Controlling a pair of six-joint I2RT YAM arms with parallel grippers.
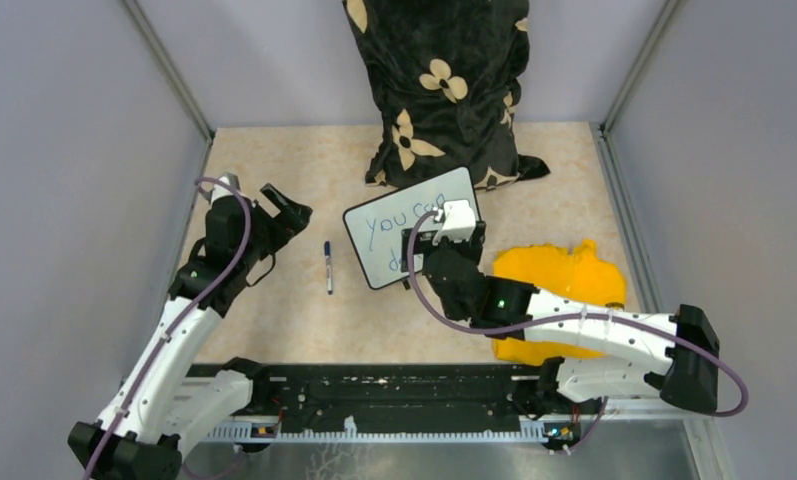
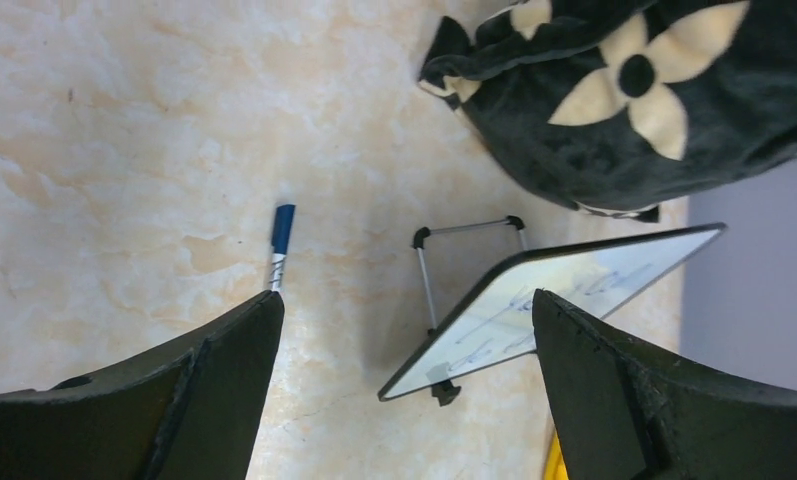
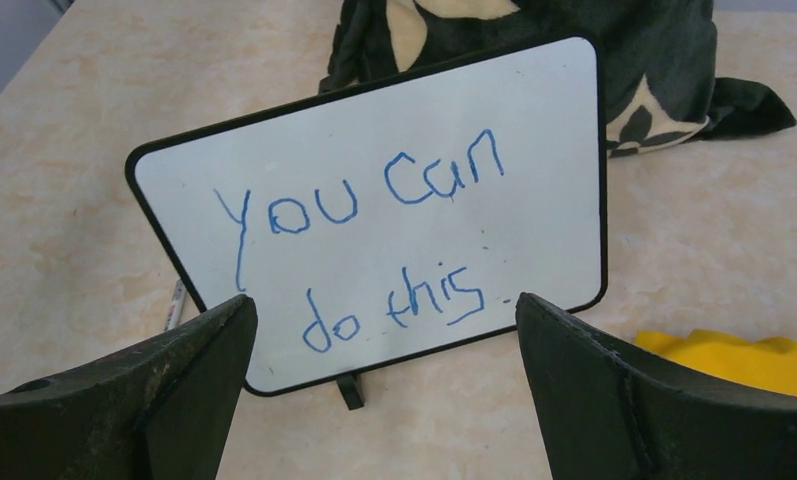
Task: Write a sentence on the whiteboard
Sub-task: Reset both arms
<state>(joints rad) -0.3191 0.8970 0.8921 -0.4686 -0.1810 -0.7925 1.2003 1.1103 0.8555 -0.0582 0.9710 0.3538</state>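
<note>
whiteboard (image 3: pixel 534 130) stands propped on its little black feet, tilted back, mid-table, just in front of the black flowered cushion (image 1: pixel 439 90); whether its top edge touches the cushion i cannot tell. sentence (image 3: pixel 369 250) reads "you can do this" in blue over two lines, so the writing looks done. right gripper (image 3: pixel 381 305) hovers high above the right part of the board, fingers spread wide and holding nothing. left gripper (image 2: pixel 406 297) hangs well off to the left, also wide open and empty. marker (image 1: pixel 328 265) lies flat on the table (image 1: pixel 274 160) between the left gripper and the board, apart from both. the main risk, as i judge it, is the right gripper: any push down would meet the face of the board, smearing the ink or knocking the board back off its thin stand. a low sweep to the right could drag the yellow cloth (image 1: pixel 554 280), which lies just beside that arm. the safe way out looks to be straight back and up. bare table lies left of the marker and along the near side, while the cushion closes off the far side and the walls hem in both flanks.
</note>
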